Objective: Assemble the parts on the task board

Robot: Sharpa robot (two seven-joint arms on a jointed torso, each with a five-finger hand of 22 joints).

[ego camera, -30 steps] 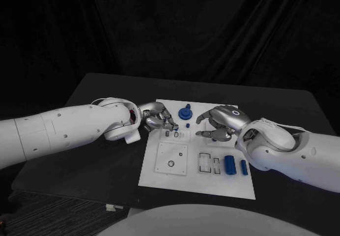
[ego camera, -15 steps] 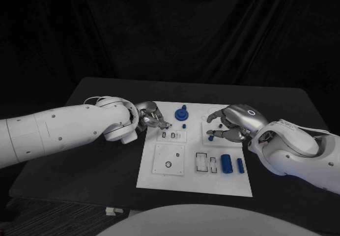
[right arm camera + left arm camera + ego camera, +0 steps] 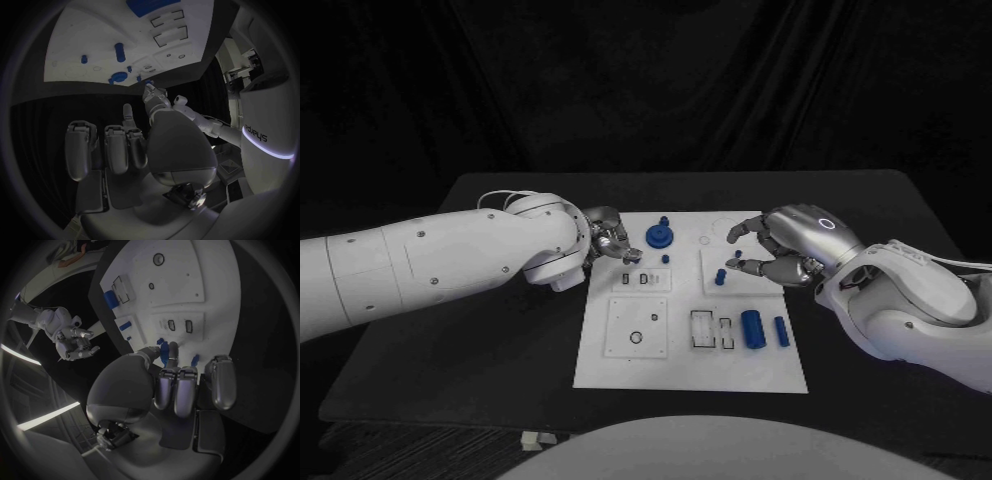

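Pinching a small blue part (image 3: 630, 253), the left robot hand (image 3: 609, 237) rests at the task board (image 3: 668, 370); the right robot hand (image 3: 783, 248), fingers spread and empty, has lifted away.

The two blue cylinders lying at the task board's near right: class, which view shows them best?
The head view: the two blue cylinders lie unobstructed on the task board. The left wrist view shows only one of them; the right wrist view cuts them off.

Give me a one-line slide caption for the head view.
Two white arms hold their hands, left hand and right hand, over the far end of the task board with its blue parts.
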